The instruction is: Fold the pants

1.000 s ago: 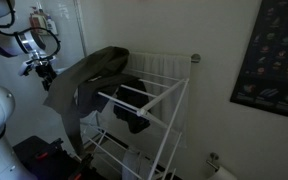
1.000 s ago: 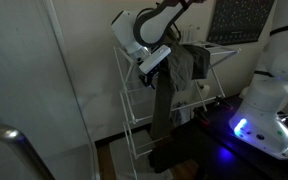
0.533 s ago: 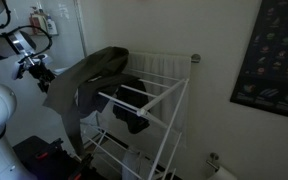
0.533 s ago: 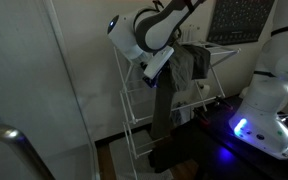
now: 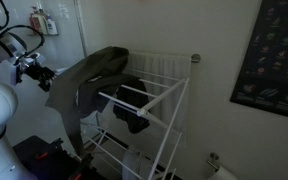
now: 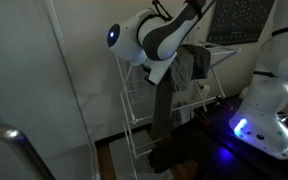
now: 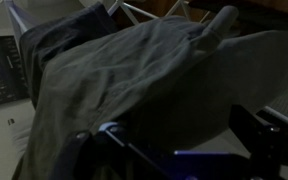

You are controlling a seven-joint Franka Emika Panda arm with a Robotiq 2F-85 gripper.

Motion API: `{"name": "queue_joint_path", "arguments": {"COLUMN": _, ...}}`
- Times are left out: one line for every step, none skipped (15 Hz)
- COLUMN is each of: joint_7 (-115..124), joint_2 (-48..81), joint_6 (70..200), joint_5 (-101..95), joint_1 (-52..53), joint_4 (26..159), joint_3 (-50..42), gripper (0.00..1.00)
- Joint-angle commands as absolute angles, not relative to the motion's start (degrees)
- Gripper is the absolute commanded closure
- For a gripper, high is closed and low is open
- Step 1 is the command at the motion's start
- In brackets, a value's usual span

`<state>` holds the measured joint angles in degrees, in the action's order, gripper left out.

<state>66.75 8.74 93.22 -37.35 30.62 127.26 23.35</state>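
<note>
Pants (image 5: 84,85): one; black garment (image 5: 136,120): one; drying rack (image 5: 164,68): one; poster (image 5: 274,55): one

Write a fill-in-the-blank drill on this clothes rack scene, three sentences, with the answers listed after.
1. The pants are draped over the ____ of the white drying rack.
2. The smaller garment hanging lower on the rack is ____ in colour.
3. The gripper, near the pants and holding nothing, has its jaws ____.

Missing words: top; black; open
</note>
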Motion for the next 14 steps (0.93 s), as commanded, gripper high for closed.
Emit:
{"name": "queue_joint_path", "arguments": {"joint_7": 69.48, "joint_2": 8.15, "joint_6": 90.84, "joint_5": -39.66, "joint_1": 30.91, "joint_4": 129.21, "joint_3": 24.18, "gripper": 0.0}}
{"name": "queue_joint_path", "arguments": {"joint_7": 70.09, "joint_2": 8.29, "joint_6": 90.27, "joint_5": -39.97, "joint_1": 30.94, "joint_4": 129.51, "joint_3": 24.22, "gripper": 0.0}}
{"name": "queue_joint_path", "arguments": {"joint_7": 70.37, "joint_2": 8.35, "joint_6": 89.73, "joint_5": -40.42, "joint_1": 30.96, "joint_4": 129.82, "joint_3": 24.25, "gripper": 0.0}}
{"name": "queue_joint_path", "arguments": {"joint_7": 70.82, "joint_2": 8.44, "joint_6": 89.11, "joint_5": -40.89, "joint_1": 30.98, "joint_4": 130.02, "joint_3": 24.28, "gripper": 0.0}}
{"name": "queue_joint_path", "arguments": {"joint_7": 71.43, "joint_2": 8.57, "joint_6": 88.48, "joint_5": -41.05, "joint_1": 30.97, "joint_4": 130.11, "joint_3": 24.33, "gripper": 0.0}}
{"name": "queue_joint_path", "arguments": {"joint_7": 71.74, "joint_2": 8.72, "joint_6": 87.87, "joint_5": -41.26, "joint_1": 31.01, "joint_4": 130.1, "joint_3": 24.39, "gripper": 0.0}}
{"name": "queue_joint_path", "arguments": {"joint_7": 72.33, "joint_2": 8.85, "joint_6": 87.44, "joint_5": -41.39, "joint_1": 31.03, "joint_4": 130.19, "joint_3": 24.44, "gripper": 0.0}}
{"name": "queue_joint_path", "arguments": {"joint_7": 72.71, "joint_2": 9.04, "joint_6": 86.84, "joint_5": -41.49, "joint_1": 31.08, "joint_4": 130.15, "joint_3": 24.48, "gripper": 0.0}}
{"name": "queue_joint_path", "arguments": {"joint_7": 73.28, "joint_2": 9.27, "joint_6": 86.08, "joint_5": -41.56, "joint_1": 31.16, "joint_4": 130.04, "joint_3": 24.51, "gripper": 0.0}}
{"name": "queue_joint_path", "arguments": {"joint_7": 74.11, "joint_2": 9.5, "joint_6": 85.9, "joint_5": -41.36, "joint_1": 31.19, "joint_4": 129.87, "joint_3": 24.59, "gripper": 0.0}}
{"name": "queue_joint_path", "arguments": {"joint_7": 74.55, "joint_2": 9.59, "joint_6": 86.65, "joint_5": -41.19, "joint_1": 31.17, "joint_4": 129.73, "joint_3": 24.68, "gripper": 0.0}}
{"name": "queue_joint_path", "arguments": {"joint_7": 75.2, "joint_2": 9.66, "joint_6": 87.41, "joint_5": -41.36, "joint_1": 31.22, "joint_4": 129.61, "joint_3": 24.72, "gripper": 0.0}}
{"name": "queue_joint_path", "arguments": {"joint_7": 75.88, "joint_2": 9.74, "joint_6": 88.26, "joint_5": -41.61, "joint_1": 31.26, "joint_4": 129.41, "joint_3": 24.73, "gripper": 0.0}}
{"name": "queue_joint_path", "arguments": {"joint_7": 76.64, "joint_2": 10.02, "joint_6": 88.15, "joint_5": -42.03, "joint_1": 31.41, "joint_4": 129.17, "joint_3": 24.73, "gripper": 0.0}}
